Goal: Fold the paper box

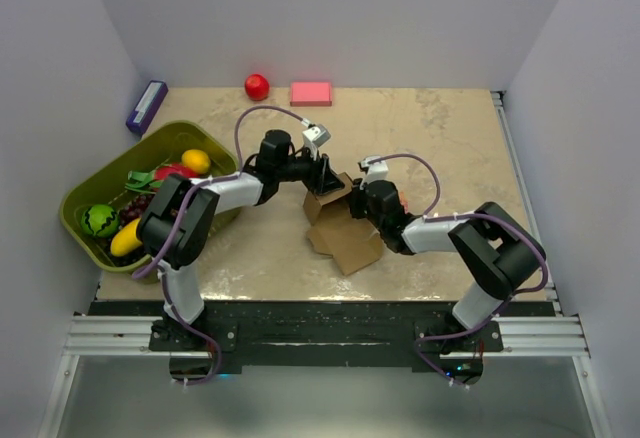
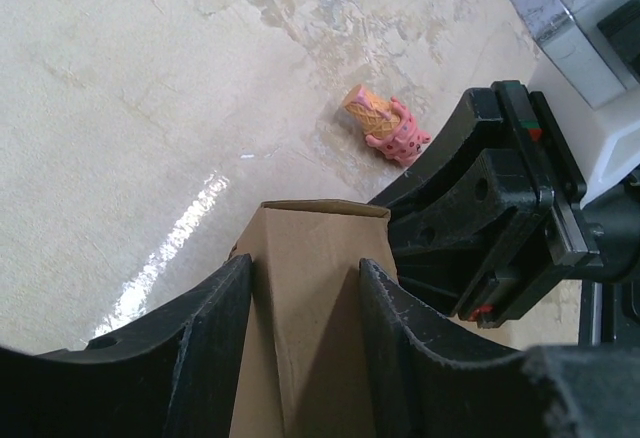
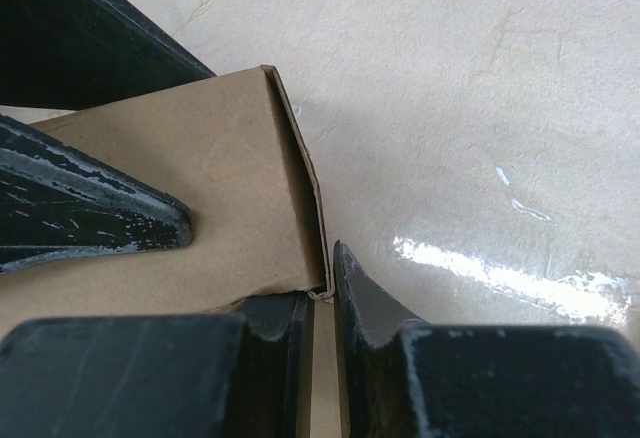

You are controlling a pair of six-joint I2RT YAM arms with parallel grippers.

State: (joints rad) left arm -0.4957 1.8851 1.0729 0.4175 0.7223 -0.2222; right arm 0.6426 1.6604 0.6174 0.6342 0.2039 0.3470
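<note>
The paper box (image 1: 340, 230) is brown cardboard, partly folded, lying mid-table with flaps spread toward the front. My left gripper (image 1: 326, 180) comes in from the left at the box's far side. In the left wrist view its fingers (image 2: 215, 328) press either side of a raised folded cardboard panel (image 2: 305, 288). My right gripper (image 1: 357, 203) comes in from the right. In the right wrist view it (image 3: 322, 303) is shut on the thin edge of a cardboard wall (image 3: 230, 178). The two grippers are close together on the box.
A green basket (image 1: 80, 220) of toy fruit stands at the left. A purple box (image 1: 146, 106), a red ball (image 1: 257, 86) and a pink block (image 1: 311, 93) lie along the back. A pink ice-cream toy (image 2: 385, 123) lies near the right gripper.
</note>
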